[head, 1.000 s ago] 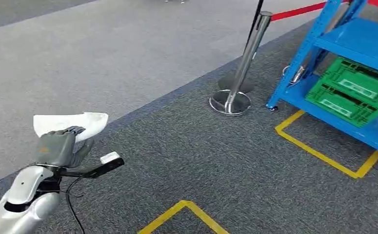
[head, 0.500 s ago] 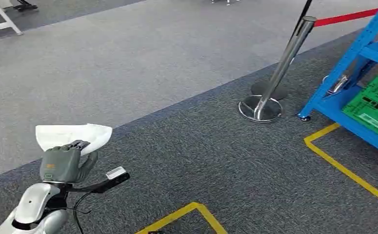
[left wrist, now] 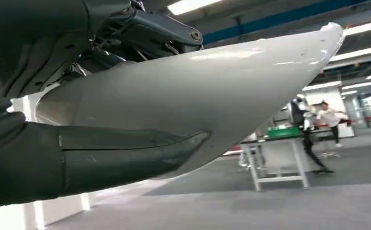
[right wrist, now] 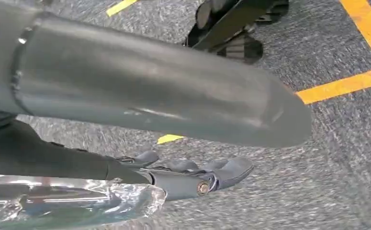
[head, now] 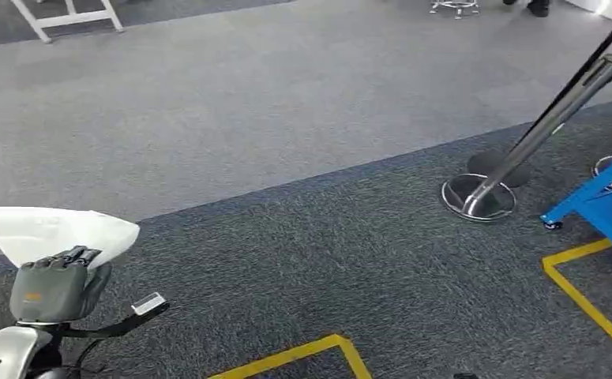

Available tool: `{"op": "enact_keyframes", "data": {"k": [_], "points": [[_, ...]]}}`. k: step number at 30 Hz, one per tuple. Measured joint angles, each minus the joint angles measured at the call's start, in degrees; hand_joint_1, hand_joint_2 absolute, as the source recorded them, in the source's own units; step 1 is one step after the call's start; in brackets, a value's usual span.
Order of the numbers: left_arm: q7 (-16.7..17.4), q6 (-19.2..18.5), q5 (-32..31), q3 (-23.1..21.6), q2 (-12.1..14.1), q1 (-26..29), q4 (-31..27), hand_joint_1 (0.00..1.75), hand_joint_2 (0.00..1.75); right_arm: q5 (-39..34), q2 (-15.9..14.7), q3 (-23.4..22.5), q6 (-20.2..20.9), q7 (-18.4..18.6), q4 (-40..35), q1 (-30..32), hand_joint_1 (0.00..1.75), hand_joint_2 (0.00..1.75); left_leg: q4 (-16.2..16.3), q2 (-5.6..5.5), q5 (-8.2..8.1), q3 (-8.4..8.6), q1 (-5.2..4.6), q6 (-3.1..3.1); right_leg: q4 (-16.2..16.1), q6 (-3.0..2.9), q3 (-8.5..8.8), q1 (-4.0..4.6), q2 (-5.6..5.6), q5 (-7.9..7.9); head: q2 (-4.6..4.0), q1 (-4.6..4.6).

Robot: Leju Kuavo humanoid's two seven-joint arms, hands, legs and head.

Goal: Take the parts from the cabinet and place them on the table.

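No readable writing or brand shows anywhere; the small white tag on the dark bracket beside the left wrist is too blurred to read.

At the far left of the head view, the left hand is raised, its grey fingers curled over the lower edge of a white part, a curved, shell-like piece that stands above the hand. The left wrist view shows the same white part from close behind, smooth and glossy, tapering to a point, with the thumb lying along its underside and dark fingers above it.

The floor is carpet in two tones: a lighter grey band farther off and a darker speckled grey nearer, with yellow tape lines marking corners on it. Further right stands a chrome barrier post on a round base, leaning in the picture, with a red belt at its top. At the right edge is the blue corner of the cabinet.

The left wrist view shows the room beyond: ceiling strip lights, a white work table with a green crate on it, and a person in the distance.

In the right wrist view, the right hand hangs over the carpet wide open and empty, with crinkled clear plastic wrapping beside it.
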Motion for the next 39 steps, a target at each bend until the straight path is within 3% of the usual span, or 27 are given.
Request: {"op": "enact_keyframes", "data": {"k": [2,3,4,5,8,9,10,11,13,14,15,16,18,19,20,21,23,24,26,27,29,30,31,33,34,35,39], "points": [[0.02,0.15,-0.28,0.09,0.06,0.41,-0.13,1.75,1.75,0.0,0.0,0.0,0.09,0.17,0.0,-0.1,0.0,0.0,0.07,-1.7,-0.09,0.28,0.11,-0.16,-6.99,-0.04,2.55,-0.11,0.4,5.32,0.0,0.05],[0.24,0.83,-0.92,0.37,0.11,0.75,-0.28,1.75,1.75,0.0,0.0,0.02,0.4,0.81,0.0,-0.15,0.0,0.0,0.14,-2.45,-0.22,0.49,0.21,-0.41,-12.38,-0.09,4.92,-0.28,1.47,8.21,0.0,0.04],[0.59,2.28,-1.25,0.96,0.24,1.53,-0.74,1.75,1.75,0.0,0.17,0.04,0.68,1.59,0.0,-0.1,0.0,0.0,0.24,-2.99,-0.38,0.5,0.23,-0.73,-15.81,-0.04,6.3,-0.61,3.9,8.98,0.0,0.11],[0.99,3.68,-1.25,1.6,0.59,2.66,-1.45,1.75,1.75,0.0,0.57,0.07,0.63,2.17,0.0,-0.04,0.0,0.0,0.84,-3.52,-0.63,0.16,-0.05,-1.17,-17.31,-0.18,7.4,-0.82,5.34,8.33,0.0,0.04],[1.55,6.1,-0.09,4.35,1.99,7.92,-3.39,1.75,1.75,0.0,1.62,0.26,-0.13,3.56,0.0,0.41,0.0,0.0,0.55,-5.0,-0.22,-0.14,0.47,-2.23,-16.83,-1.02,7.52,-0.21,3.87,8.36,0.0,0.07],[1.62,6.21,0.33,5.16,2.3,9.38,-3.8,1.75,1.75,0.0,1.99,0.31,-0.33,3.85,0.0,0.61,0.0,0.0,0.93,-4.47,-0.63,-0.27,0.55,-2.39,-17.35,-1.5,7.74,-0.58,3.15,8.6,0.0,0.07],[1.71,6.38,0.77,6.22,2.55,10.64,-4.37,1.75,1.75,0.0,2.18,0.33,-0.5,4.2,0.0,0.74,0.0,0.0,2.06,-1.04,-1.57,-0.67,0.22,-2.64,-17.47,-1.74,7.93,-0.47,2.55,8.6,0.0,-0.13],[1.73,6.53,1.0,7.12,2.86,11.33,-4.76,1.75,1.75,0.0,2.38,0.35,-0.59,4.2,0.0,0.99,0.0,0.0,5.3,0.84,-3.72,-2.23,0.25,-2.97,-17.5,-2.24,8.04,-0.31,1.63,8.45,0.0,-0.46],[1.94,6.62,1.59,8.19,2.95,12.18,-5.16,1.75,1.75,0.0,2.47,0.37,-0.63,4.26,0.0,1.34,0.0,0.0,14.09,1.78,-7.86,-6.51,0.58,-3.37,-17.49,-2.6,8.09,-0.05,-0.29,8.2,0.0,-0.37],[2.16,6.58,1.94,8.76,2.95,13.15,-5.42,1.75,1.75,0.0,2.49,0.39,-0.63,4.37,0.0,1.35,0.0,0.0,17.32,1.86,-8.76,-8.09,0.73,-3.51,-17.49,-2.67,8.08,0.02,-1.1,8.09,0.0,-0.35],[2.25,6.58,2.27,9.44,2.97,14.29,-5.75,1.75,1.75,0.0,2.6,0.44,-0.63,4.37,0.0,1.33,0.0,0.0,17.77,1.88,-8.35,-8.28,0.84,-3.58,-17.48,-2.73,8.17,0.06,-1.74,7.99,0.0,-0.37],[2.25,6.62,2.54,10.21,3.08,15.51,-6.12,1.75,1.75,0.0,2.71,0.5,-0.63,4.37,0.0,1.31,0.0,0.0,16.21,1.95,-6.83,-7.39,0.9,-3.58,-17.48,-2.68,8.3,0.09,-2.36,7.83,0.0,-0.37],[2.08,6.67,3.46,12.53,3.37,18.25,-7.24,1.75,1.75,0.0,3.13,0.85,-0.63,4.35,0.0,1.32,0.0,0.0,7.23,3.25,-2.0,-2.27,0.85,-3.35,-17.49,-2.5,8.94,0.12,-3.55,7.38,0.0,-0.37],[1.79,6.71,3.89,13.77,3.41,19.44,-7.8,1.75,1.75,0.0,3.28,0.92,-0.63,4.35,0.0,1.32,0.0,0.0,3.19,5.85,-0.74,0.13,0.63,-3.03,-17.5,-2.29,9.3,0.28,-3.99,7.15,0.0,-0.42],[1.34,6.71,4.2,15.38,3.41,20.29,-8.45,1.75,1.75,0.0,3.45,0.94,-0.63,4.33,0.0,1.36,0.0,0.0,1.52,6.96,-1.77,0.88,-0.09,-3.03,-17.25,-1.9,9.4,0.75,-4.5,6.72,0.0,-0.5],[0.9,6.71,4.35,16.67,3.32,21.18,-9.02,1.75,1.75,0.0,3.56,1.01,-0.63,4.33,0.0,1.34,0.0,0.0,1.38,6.57,-2.07,0.88,0.04,-2.46,-17.29,-1.66,9.37,0.8,-5.0,6.61,0.0,-0.35],[-0.33,6.6,4.29,19.4,2.91,23.73,-10.03,1.75,1.75,0.0,3.74,1.16,-0.53,4.22,0.0,1.22,0.0,0.0,1.28,5.34,-2.18,0.73,-0.17,-2.0,-17.74,-1.22,9.92,0.73,-6.38,6.47,0.0,-0.33],[-1.1,6.53,4.0,20.59,2.38,24.67,-10.47,1.75,1.75,0.0,3.74,1.16,-0.4,4.15,0.0,1.09,0.0,0.0,0.64,4.72,-1.97,0.99,0.04,-1.56,-17.75,-0.72,10.32,0.82,-6.92,6.14,0.0,-0.26],[-2.34,6.16,3.37,22.67,1.27,25.35,-11.43,1.75,1.75,0.0,3.69,1.14,-0.02,4.02,0.0,1.19,0.0,0.0,0.31,3.66,-1.67,1.34,0.46,-0.83,-14.13,-0.22,8.53,0.4,-1.89,3.73,0.0,0.04],[-2.56,5.99,3.26,23.21,0.68,25.22,-11.63,1.75,1.75,0.0,3.67,1.12,0.26,4.02,0.0,1.33,0.0,0.0,0.31,2.94,-1.7,1.29,0.47,-0.59,-9.86,-0.16,6.42,0.35,-0.74,1.68,0.0,0.22],[-2.91,5.77,2.97,24.04,-0.22,25.51,-11.89,1.75,1.75,0.0,3.67,1.11,0.5,4.02,0.0,1.57,0.0,0.0,0.35,1.6,-1.73,1.31,0.39,-0.53,-1.08,-0.04,1.61,0.37,-0.03,-1.42,0.0,0.26],[-2.93,5.73,2.95,24.28,-0.61,25.61,-11.91,1.75,1.75,0.0,3.63,1.11,0.5,4.02,0.0,1.71,0.0,0.0,0.36,0.91,-1.73,1.38,0.35,-0.53,0.54,-0.02,0.31,0.38,0.0,-1.15,0.0,0.24],[-3.04,5.7,2.86,24.46,-1.03,25.64,-11.91,1.75,1.75,0.0,3.54,1.11,0.68,4.04,0.02,1.84,0.0,0.0,0.37,0.2,-1.75,1.5,0.34,-0.54,-0.62,-0.09,0.38,0.38,0.04,0.58,0.0,0.24],[-3.08,5.79,2.69,24.92,-1.88,25.56,-12.04,1.75,1.75,0.0,3.28,1.07,0.98,4.11,0.02,1.98,0.0,0.0,0.39,-1.14,-1.84,1.84,0.39,-0.67,-9.17,-0.37,3.86,0.35,0.71,6.28,0.0,0.26],[-3.08,5.81,2.49,25.11,-2.29,25.45,-12.13,1.75,1.75,0.0,3.13,1.03,1.22,4.11,0.02,2.01,0.0,0.0,0.42,-1.65,-1.92,1.91,0.42,-0.8,-13.94,-0.53,5.93,0.21,2.34,8.5,0.0,0.31],[-3.08,5.81,2.36,25.27,-2.6,25.3,-12.17,1.75,1.75,0.0,3.02,0.98,1.36,4.11,0.02,2.01,0.0,0.0,0.67,-2.09,-2.09,1.77,0.17,-1.06,-16.32,-0.7,6.87,0.02,4.83,8.24,0.0,0.24],[-3.08,5.84,2.3,25.66,-3.47,25.22,-12.41,1.75,1.75,0.0,2.91,0.83,1.46,4.11,0.02,2.07,0.0,0.0,0.63,-4.21,-1.73,1.09,0.62,-2.57,-17.33,-1.71,7.82,0.2,3.12,8.37,0.0,0.22]]}}
